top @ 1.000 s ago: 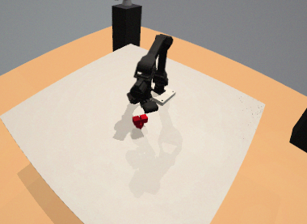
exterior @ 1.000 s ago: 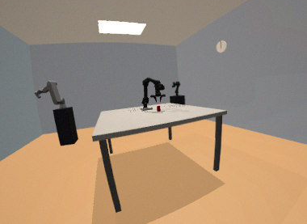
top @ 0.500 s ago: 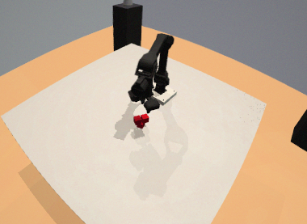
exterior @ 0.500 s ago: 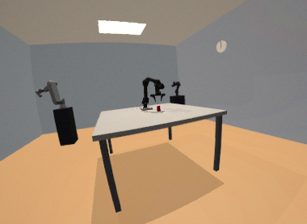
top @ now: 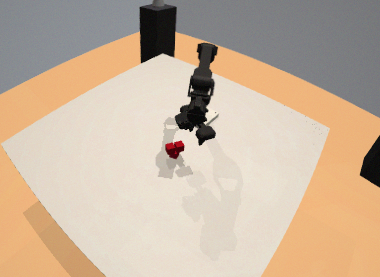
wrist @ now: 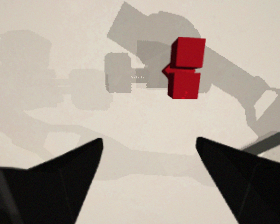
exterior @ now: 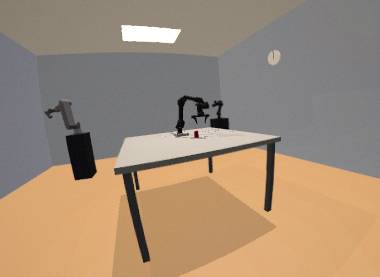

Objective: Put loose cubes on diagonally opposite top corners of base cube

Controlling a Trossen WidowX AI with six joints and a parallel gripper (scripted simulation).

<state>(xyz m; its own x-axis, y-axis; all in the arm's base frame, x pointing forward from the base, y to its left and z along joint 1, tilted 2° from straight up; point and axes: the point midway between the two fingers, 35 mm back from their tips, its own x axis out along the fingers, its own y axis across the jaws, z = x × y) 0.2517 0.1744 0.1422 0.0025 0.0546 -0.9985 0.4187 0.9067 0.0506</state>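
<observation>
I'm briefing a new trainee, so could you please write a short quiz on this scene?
1. True or false: the gripper holds a cube.
2. What colour are the cubes?
3. In the wrist view, the cubes appear: A) between the fingers, B) beyond the fingertips, toward the right, C) out of sight.

Key: 1. False; the gripper is open, with nothing between its fingers. 2. Red. 3. B.
</observation>
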